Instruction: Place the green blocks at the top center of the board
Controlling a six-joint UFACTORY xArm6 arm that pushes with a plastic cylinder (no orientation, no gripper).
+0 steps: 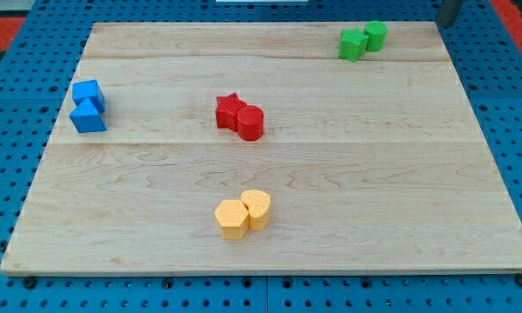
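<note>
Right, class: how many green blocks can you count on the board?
2. A green star-like block and a green cylinder sit touching near the view's top right, the cylinder on the right. Nothing seems hidden.

And we're looking at a robotics lab bench, a test rig and no home or shop. The giveaway is the blue perforated base plate (35,287), holes in a regular grid, showing all round the pale wooden board (270,243); a red surface (4,39) peeks in at eleven o'clock. On the board, small plastic blocks sit paired by colour, like the blue pair (88,106) at nine o'clock. A dark rod (450,10) hangs in at one o'clock.
</note>
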